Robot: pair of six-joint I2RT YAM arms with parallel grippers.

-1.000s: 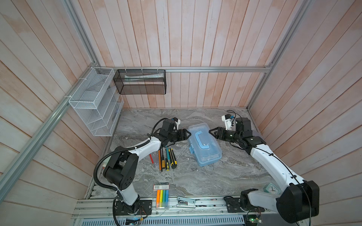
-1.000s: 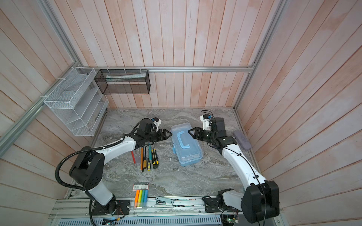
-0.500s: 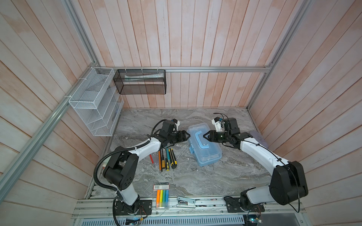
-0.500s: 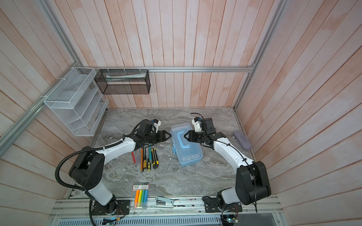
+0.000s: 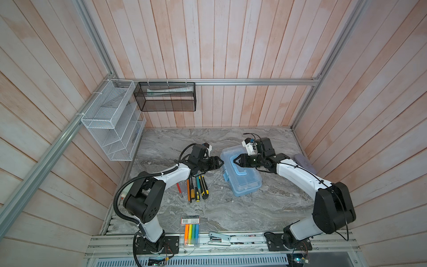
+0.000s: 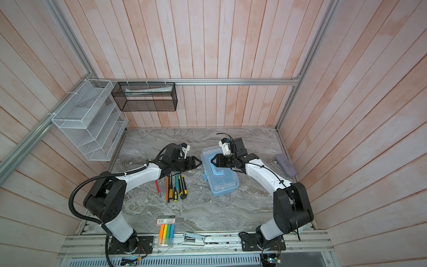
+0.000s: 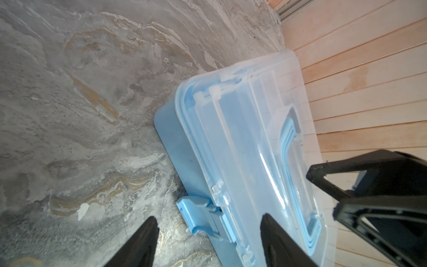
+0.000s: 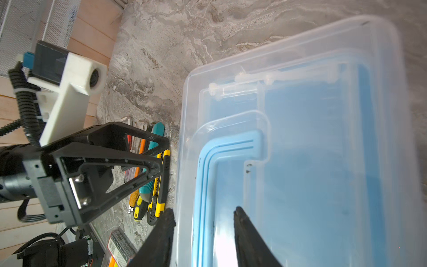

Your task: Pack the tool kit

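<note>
Three plank walls [image 5: 208, 46] enclose marbled tabletop [image 5: 231, 212].

The tool kit [image 8: 323, 138] runs past the right wrist picture's edges, one lid corner blurred. Beside the tool kit, the hand tools [image 5: 196, 186] lie partly hidden beneath the left arm [image 5: 175, 173].

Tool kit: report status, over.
Left gripper open beside the latch. Right gripper open above the handle. Tool kit closed, tools outside on table. Nothing in the way.
</note>
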